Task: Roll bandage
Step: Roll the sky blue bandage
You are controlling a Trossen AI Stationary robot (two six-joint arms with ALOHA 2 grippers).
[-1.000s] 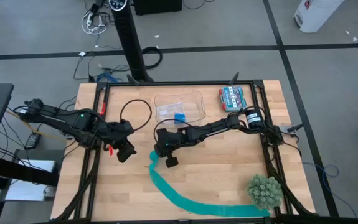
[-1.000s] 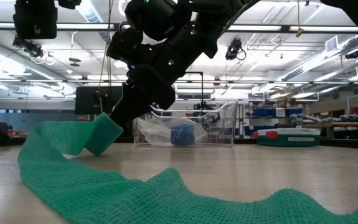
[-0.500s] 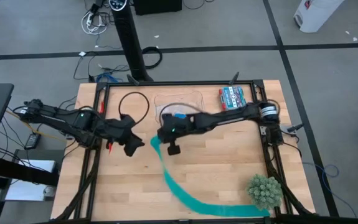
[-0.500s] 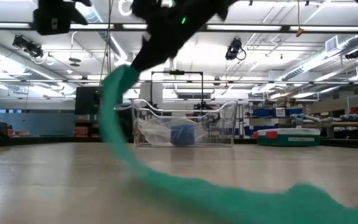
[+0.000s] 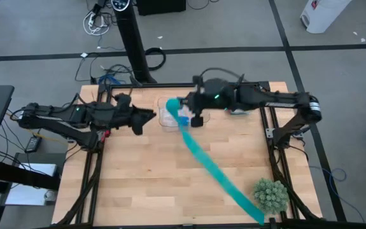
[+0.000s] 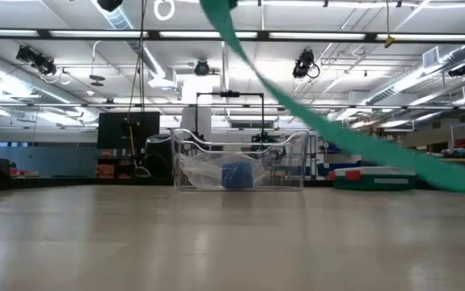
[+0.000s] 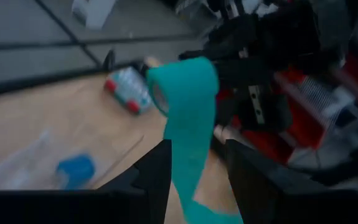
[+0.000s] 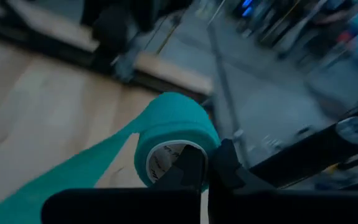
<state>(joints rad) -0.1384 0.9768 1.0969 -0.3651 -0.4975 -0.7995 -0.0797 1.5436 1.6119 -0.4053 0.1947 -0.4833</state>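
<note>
Wooden surface (image 5: 151, 184) beneath. Teal-green bandage (image 5: 211, 168): long ribbon stretched taut, raised off the wood, from the front right corner up to a small coil. Right tool (image 5: 184, 112), above the clear container (image 5: 167, 109), clamped on that coil. Left tool (image 5: 149, 116) just beside, parted, holding nothing.

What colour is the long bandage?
Teal green. The bandage shows best in the high view.

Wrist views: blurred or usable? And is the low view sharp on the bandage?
Left wrist view: soft throughout, bandage edges smeared. Right wrist view: the roll is readable, background blurred. Low view: ribbon streaked, clear container behind it sharp.
</note>
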